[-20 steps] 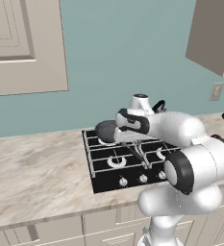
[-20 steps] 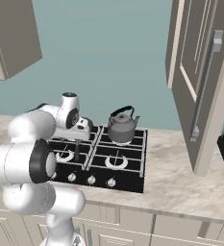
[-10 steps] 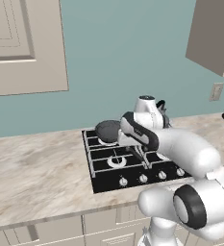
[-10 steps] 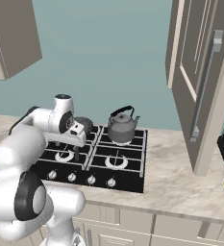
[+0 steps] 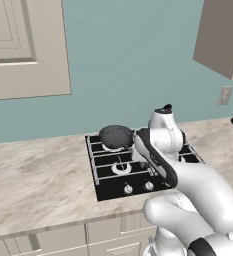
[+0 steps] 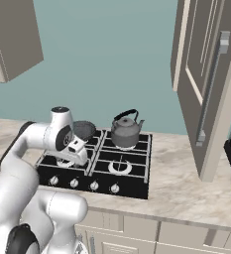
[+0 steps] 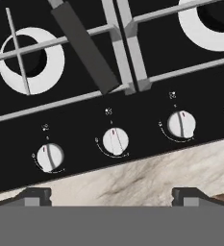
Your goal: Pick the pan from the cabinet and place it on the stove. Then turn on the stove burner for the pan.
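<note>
Three knobs (image 7: 115, 141) are catalogued in a row along the front strip of the stove (image 5: 113, 187), as seen from the hand, each with a small mark above it and a thin line on its face. Left item: one round white burner ring (image 7: 31, 60) crossed by pale grate bars. Centre item: the long black handle of the pan (image 7: 84, 48), laid diagonally over the grate, its end resting near the bars' join. Right item: a second burner ring, cut off by the picture's edge. Below the knobs a strip of marbled worktop (image 7: 132, 185) is recorded. The jaws are spread wide, nothing between them, with the gripper (image 7: 111, 194) held above the stove's front edge.

In the left base view the pan (image 5: 116, 135) is seated on the rear left burner. In the right base view the gripper (image 6: 80, 150) is lowered over the left half of the stove, and a grey kettle (image 6: 125, 131) is placed on the rear right burner. The cabinet (image 6: 206, 84) is mounted at far right, one door swung open.
</note>
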